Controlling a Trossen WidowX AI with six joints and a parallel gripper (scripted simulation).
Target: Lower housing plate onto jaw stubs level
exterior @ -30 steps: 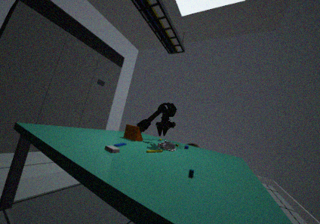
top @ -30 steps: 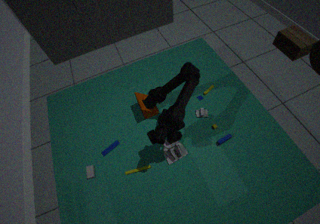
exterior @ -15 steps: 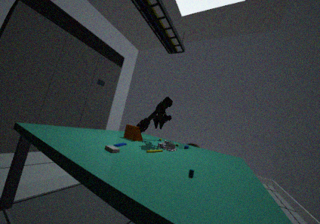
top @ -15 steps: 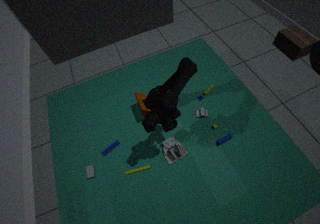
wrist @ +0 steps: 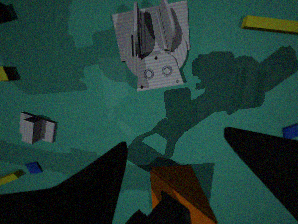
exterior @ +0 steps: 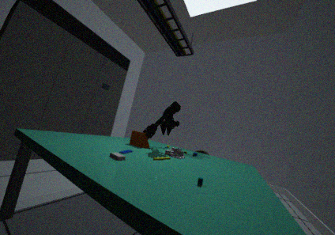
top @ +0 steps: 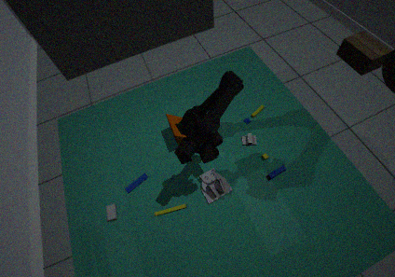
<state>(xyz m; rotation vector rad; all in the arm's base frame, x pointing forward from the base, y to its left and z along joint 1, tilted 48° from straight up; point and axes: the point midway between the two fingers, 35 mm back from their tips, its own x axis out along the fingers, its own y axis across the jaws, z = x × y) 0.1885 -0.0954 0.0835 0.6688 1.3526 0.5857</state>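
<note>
The housing plate point(top: 210, 176) point(wrist: 160, 72), pale with two ring marks, lies over the stub end of the grey base point(wrist: 124, 35). It looks roughly flat in the wrist view; whether it is fully level and closed is too small to tell. The two jaws stand up from the base as thin fins, the left jaw point(wrist: 136, 32) and the right jaw point(wrist: 170, 25) side by side with a gap between them. My gripper point(top: 197, 156) point(exterior: 166, 133) point(wrist: 174, 139) is open and empty. It hangs above the table, off to one side of the housing plate and apart from it.
An orange block point(top: 173, 124) point(exterior: 139, 139) point(wrist: 172, 177) stands under and beside the arm. A pale bracket point(top: 249, 140) point(wrist: 36, 129), a pale block point(top: 111, 213) point(exterior: 117, 156), a yellow bar point(top: 170, 210) point(exterior: 161, 158) and a blue bar point(top: 136, 183) point(exterior: 126, 152) lie around the base.
</note>
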